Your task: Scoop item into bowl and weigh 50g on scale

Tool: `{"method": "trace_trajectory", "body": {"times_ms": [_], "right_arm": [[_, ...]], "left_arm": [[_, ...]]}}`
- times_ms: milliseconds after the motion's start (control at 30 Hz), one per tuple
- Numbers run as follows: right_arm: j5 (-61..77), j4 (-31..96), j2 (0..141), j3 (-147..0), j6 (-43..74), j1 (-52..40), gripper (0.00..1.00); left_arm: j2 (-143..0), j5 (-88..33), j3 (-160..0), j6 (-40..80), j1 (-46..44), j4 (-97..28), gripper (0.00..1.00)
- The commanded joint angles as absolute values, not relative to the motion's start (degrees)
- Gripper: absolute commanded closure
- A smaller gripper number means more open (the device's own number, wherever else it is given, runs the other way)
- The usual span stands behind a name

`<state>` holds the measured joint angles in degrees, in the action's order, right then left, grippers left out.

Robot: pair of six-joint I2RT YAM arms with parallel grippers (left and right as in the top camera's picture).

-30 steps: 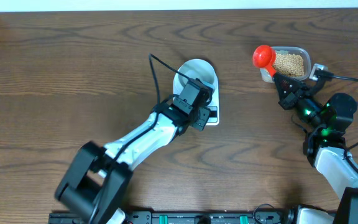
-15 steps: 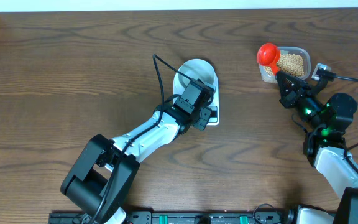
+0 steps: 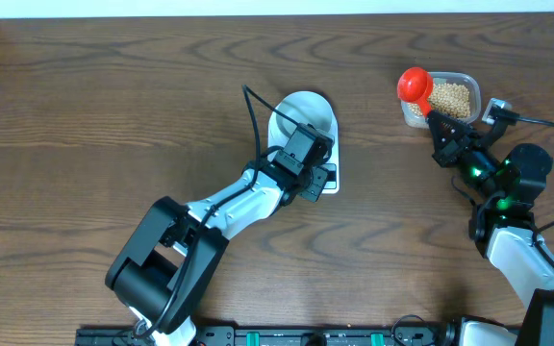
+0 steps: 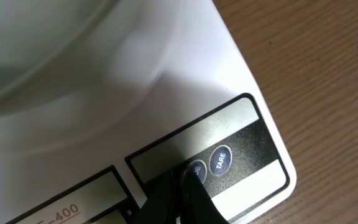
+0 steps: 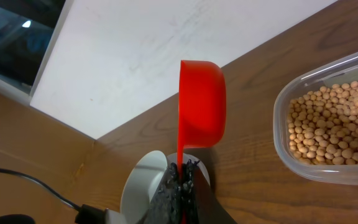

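The left end effector (image 4: 180,186) is pinched fully shut with nothing in it. Its tip is pressed down on the scale (image 4: 185,81), on the dark panel at the near corner, against the round button (image 4: 196,169) just left of the one marked TARE (image 4: 220,160). Over the last second this tip has come down a little. The arm behind it has moved with it, so it looks like an approach that has just reached the button rather than a held press. The display is cut off at the edge of the wrist view, so whether the scale has woken or zeroed cannot be told.

Behind the panel, the bowl (image 3: 306,108) sits on the scale's platform and looks empty from above.

Well to the right of the scale, the right end effector (image 5: 180,183) is clamped shut on the thin handle of the red scoop (image 5: 202,102). The cup is held up clear of the table (image 3: 113,115). In the last second the scoop has drifted a little further from the scale, toward the tub (image 5: 284,146), and then stopped at its near-left rim. The beans (image 5: 337,127) all lie in the tub, on the far side of the scoop from the scale, and none show in the cup.

My reading is that the scale is being readied with the empty bowl on it while the scoop waits at the tub, so scooping has not begun.
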<state>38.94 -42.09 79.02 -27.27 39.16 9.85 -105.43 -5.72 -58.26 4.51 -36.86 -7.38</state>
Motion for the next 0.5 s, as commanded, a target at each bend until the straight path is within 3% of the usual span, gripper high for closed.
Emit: {"method": "trace_trajectory", "body": {"times_ms": [0,300,467], "right_arm": [[38.48,-42.15,79.05,-27.88,38.06,10.09,0.99],[38.35,-42.17,79.05,-27.88,38.06,10.09,0.99],[36.14,-42.17,79.05,-27.88,38.06,10.09,0.99]], "left_arm": [[-107.11,-5.96,-58.41,4.95,-36.56,-7.90,0.93],[-95.61,-3.84,-58.41,4.12,-36.56,-11.51,0.93],[-96.25,-3.84,-58.41,4.12,-36.56,-11.97,0.93]]}}
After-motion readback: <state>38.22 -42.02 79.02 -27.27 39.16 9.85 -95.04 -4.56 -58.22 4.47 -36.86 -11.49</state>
